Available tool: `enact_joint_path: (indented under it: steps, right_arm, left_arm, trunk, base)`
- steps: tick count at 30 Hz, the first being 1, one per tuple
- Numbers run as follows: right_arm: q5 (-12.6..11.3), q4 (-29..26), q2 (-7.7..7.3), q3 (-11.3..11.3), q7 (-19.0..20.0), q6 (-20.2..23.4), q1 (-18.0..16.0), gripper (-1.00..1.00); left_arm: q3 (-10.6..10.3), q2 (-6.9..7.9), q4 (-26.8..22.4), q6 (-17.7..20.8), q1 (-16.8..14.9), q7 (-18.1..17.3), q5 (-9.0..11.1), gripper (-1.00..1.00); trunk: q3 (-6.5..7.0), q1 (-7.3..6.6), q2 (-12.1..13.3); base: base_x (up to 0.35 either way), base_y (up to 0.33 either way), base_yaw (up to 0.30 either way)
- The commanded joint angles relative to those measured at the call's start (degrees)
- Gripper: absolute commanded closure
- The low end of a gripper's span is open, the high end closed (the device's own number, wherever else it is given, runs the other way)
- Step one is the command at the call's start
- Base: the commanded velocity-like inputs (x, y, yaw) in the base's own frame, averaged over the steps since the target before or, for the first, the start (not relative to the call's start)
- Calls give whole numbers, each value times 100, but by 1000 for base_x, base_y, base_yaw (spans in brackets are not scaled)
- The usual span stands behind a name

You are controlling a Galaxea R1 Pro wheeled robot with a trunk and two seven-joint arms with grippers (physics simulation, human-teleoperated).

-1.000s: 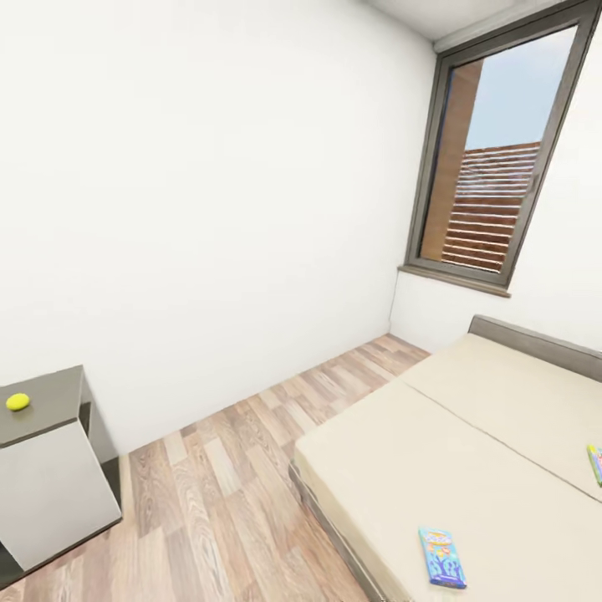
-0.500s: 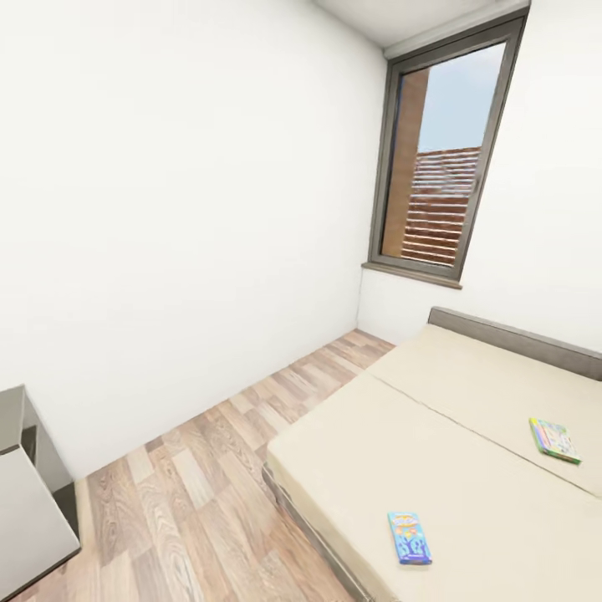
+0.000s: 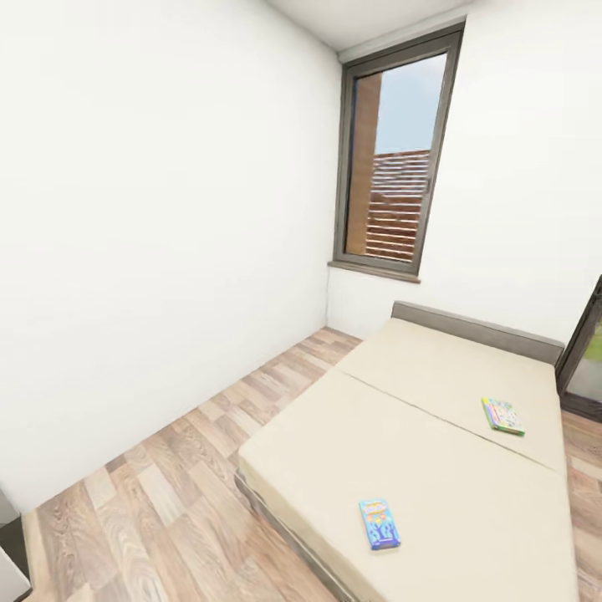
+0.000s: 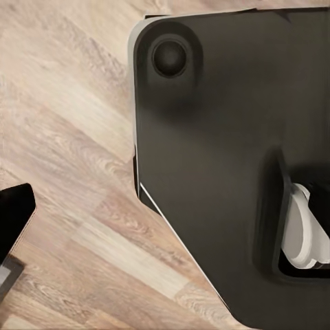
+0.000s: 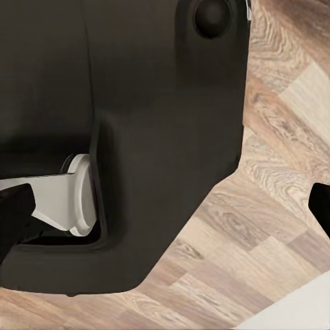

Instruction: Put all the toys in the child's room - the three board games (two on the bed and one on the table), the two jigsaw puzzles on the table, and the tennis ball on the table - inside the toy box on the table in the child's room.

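White walls and a tall window [image 3: 393,159] framed the child's room, with pale wood flooring [image 3: 167,493] running beside a wide beige bed [image 3: 435,468]. Two of the board games lay flat on the mattress, well apart: a blue one [image 3: 379,524] near the foot and a green-edged one [image 3: 502,415] farther up, close to the seam between the mattress halves. Both looked like thin, stiff cardboard boxes, probably light, with slick printed lids; lying flush on soft bedding, each would likely be best pinched across a short edge after tipping it up, since a flat top offered nothing to grip. Both wrist views looked down past the robot's dark base [image 4: 227,158] to the floor, and whether either pincer was apart or together could not be told.
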Motion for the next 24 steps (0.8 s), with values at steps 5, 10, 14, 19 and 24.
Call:
enact_joint_path:
  steps: [5, 10, 14, 19, 24]
  right_arm:
    - [-7, 1, -1, -3, 3, 1, -1, -100]
    - [-7, 1, -3, -3, 3, 1, -1, -100]
    - [-7, 1, -4, -3, 3, 1, -1, -100]
    - [-7, 1, -5, -3, 3, 1, -1, -100]
    - [-7, 1, -4, -3, 5, 1, -1, -100]
  left_arm:
    - [-5, 1, -1, -26, 2, -1, -3, -100]
    - [-5, 1, -1, -29, 3, 4, -4, -100]
    - [-5, 1, -1, -29, 1, 4, -5, -100]
    - [-5, 1, -1, -25, 1, 1, -5, -100]
    - [-2, 1, -1, -23, 3, 5, 1, -100]
  trunk:
    - [0, 2, -2]
    - [0, 2, -2]
    - [0, 2, -2]
    - [0, 2, -2]
    - [0, 2, -2]
  base:
    - [0, 0, -278]
    - [0, 0, -278]
    - [0, 0, -278]
    - [0, 0, -278]
    - [0, 0, -278]
